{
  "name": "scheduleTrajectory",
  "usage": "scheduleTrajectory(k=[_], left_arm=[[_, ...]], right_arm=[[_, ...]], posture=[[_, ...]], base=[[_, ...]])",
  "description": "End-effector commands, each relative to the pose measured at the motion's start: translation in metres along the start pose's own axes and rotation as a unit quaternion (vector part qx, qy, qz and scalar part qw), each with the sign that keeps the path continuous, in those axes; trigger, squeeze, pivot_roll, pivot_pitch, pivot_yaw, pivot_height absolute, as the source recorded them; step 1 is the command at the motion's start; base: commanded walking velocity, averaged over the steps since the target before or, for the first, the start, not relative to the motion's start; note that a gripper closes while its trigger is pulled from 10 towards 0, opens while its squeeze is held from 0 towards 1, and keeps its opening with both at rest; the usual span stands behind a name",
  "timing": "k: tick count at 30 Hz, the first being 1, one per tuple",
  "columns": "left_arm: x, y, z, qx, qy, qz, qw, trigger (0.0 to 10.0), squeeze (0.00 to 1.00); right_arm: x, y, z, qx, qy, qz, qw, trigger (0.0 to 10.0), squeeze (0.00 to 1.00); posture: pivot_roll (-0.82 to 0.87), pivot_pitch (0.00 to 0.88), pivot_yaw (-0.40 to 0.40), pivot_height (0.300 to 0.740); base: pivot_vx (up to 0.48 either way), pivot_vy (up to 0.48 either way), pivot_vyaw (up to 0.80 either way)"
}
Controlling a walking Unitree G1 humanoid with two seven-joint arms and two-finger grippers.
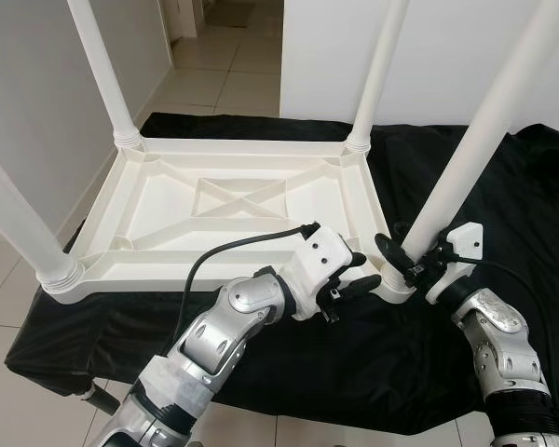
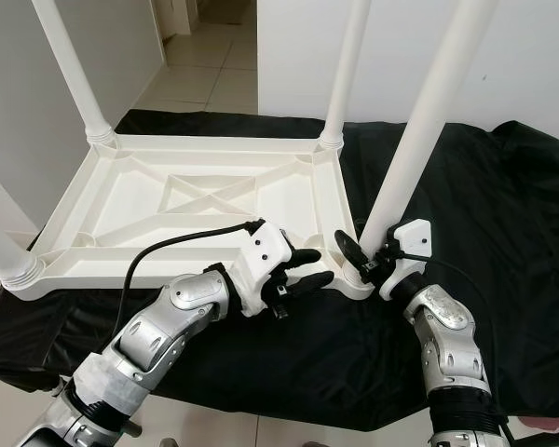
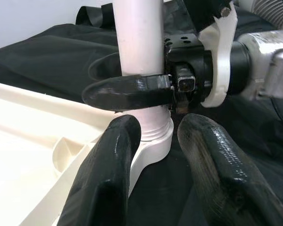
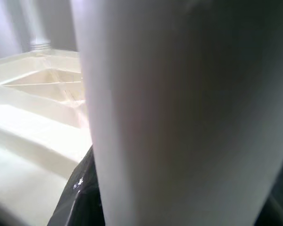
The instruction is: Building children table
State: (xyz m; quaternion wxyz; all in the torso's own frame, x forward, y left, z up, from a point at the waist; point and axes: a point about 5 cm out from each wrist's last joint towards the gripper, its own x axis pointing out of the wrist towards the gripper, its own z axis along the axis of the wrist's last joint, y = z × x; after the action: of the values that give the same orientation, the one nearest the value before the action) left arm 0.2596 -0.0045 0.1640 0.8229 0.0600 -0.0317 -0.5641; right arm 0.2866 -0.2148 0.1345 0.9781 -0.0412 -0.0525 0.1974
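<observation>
Four legs on one upturned table (image 1: 233, 200); right gripper (image 1: 398, 258) jaws clamp one leg (image 1: 466, 158), left gripper (image 1: 359, 272) jaws apart.

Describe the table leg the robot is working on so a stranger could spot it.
An upturned white table top lies on a black cloth with four legs pointing up. The leg stands at the corner nearest the robot's right arm, the one clasped near its base by the right gripper.
</observation>
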Motion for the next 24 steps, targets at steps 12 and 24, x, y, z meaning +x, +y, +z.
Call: scheduleTrajectory(k=[12,24], left_arm=[[0.0,0.008,-0.006,0.004,0.016,0.027,1.0,10.0,0.0],[0.0,0.016,-0.003,-0.005,0.012,0.052,0.999,10.0,0.0]], right_arm=[[-0.017,0.032,-0.025,0.037,0.079,-0.296,0.951,10.0,0.0],[-0.005,0.053,-0.011,0.084,0.029,-0.342,0.936,10.0,0.0]], posture=[[-0.14,0.0,0.003,0.74],[-0.13,0.0,0.001,0.74]], base=[[0.0,0.0,0.0],[0.0,0.0,0.0]])
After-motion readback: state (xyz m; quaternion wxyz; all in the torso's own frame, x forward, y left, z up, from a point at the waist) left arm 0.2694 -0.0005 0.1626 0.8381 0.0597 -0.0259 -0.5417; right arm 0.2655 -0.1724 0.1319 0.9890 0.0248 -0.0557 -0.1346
